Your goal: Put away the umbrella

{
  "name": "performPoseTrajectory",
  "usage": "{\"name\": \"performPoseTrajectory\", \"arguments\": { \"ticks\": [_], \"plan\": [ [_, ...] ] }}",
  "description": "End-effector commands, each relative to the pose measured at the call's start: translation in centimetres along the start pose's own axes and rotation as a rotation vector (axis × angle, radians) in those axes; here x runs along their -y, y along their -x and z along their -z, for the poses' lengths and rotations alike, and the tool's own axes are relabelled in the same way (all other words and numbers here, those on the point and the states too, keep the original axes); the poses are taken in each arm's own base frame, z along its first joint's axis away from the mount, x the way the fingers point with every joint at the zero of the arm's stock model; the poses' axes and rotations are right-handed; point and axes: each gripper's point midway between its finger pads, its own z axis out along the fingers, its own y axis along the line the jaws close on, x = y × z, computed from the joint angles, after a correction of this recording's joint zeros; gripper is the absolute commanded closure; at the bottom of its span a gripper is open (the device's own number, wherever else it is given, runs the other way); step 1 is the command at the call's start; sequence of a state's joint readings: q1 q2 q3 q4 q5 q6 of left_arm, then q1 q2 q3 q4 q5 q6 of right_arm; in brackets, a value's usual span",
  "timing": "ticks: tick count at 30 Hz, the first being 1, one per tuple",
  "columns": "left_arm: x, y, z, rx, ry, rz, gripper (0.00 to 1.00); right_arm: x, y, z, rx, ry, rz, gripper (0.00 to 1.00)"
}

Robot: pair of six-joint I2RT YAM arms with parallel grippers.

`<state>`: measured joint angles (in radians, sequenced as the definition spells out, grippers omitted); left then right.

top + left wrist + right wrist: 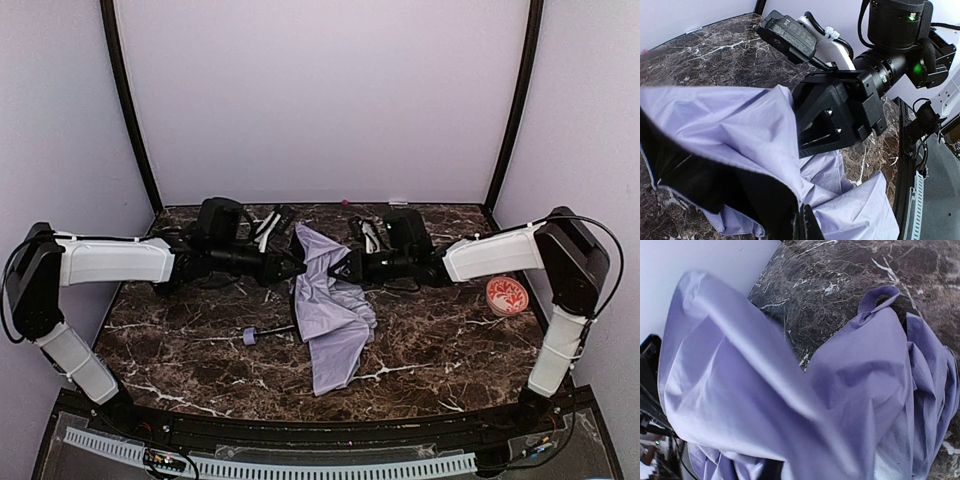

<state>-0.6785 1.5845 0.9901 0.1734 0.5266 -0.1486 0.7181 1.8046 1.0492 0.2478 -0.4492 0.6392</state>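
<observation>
**Umbrella mid-counter, an arm on either side**

The umbrella (pixel 332 318) lies at the middle of the counter (pixel 190 355), its handle (pixel 249 337) sticking out to the left. The left end effector (pixel 297 266) meets its rear edge from the left, the right end effector (pixel 339 266) from the right. A disc (pixel 508 296) sits near the counter's right edge, well apart.

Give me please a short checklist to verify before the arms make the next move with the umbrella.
1. Left gripper shut on the umbrella: ok, it pinches the upper edge of the cloth.
2. Right gripper has a firm hold: cannot tell, its fingers are buried in the cloth.
3. Umbrella gathered neatly: not ok, it hangs loose and crumpled.
4. Handle free: ok, it lies on the table, left of the cloth, apart from both grippers.
5. Red-and-white disc out of the way: ok, it sits near the right edge, apart from the umbrella.
</observation>
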Motion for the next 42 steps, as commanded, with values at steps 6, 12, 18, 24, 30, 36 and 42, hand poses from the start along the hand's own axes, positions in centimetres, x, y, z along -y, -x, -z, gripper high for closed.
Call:
{"name": "performPoseTrajectory", "arguments": {
  "ticks": [6,12,18,24,30,36,42],
  "plan": [
    [0.6,2.0,5.0,0.055,0.12,-0.162,1.0,0.8,2.7,3.6,0.092,0.07,0.004,1.0],
    [0.8,0.6,8.3,0.074,0.135,-0.187,1.0,-0.2,-1.1,6.2,-0.072,0.232,0.129,1.0],
    [2.9,1.1,7.1,0.112,-0.023,-0.151,1.0,-5.1,0.4,5.7,-0.035,0.346,0.232,1.0],
    [8.5,5.3,5.5,0.214,-0.229,-0.257,1.0,-8.1,1.5,5.2,0.024,0.427,0.268,0.84],
    [16.2,7.9,4.6,0.284,-0.571,-0.357,1.0,-5.1,1.2,3.3,0.04,0.321,0.192,0.59],
    [13.8,7.3,2.7,0.256,-0.448,-0.351,1.0,-1.9,-0.6,4.6,0.002,0.176,0.179,0.46],
    [4.6,3.3,0.8,0.1,-0.091,-0.23,1.0,1.3,-1.4,8.4,0.002,0.043,0.177,0.41]
  ]
}}
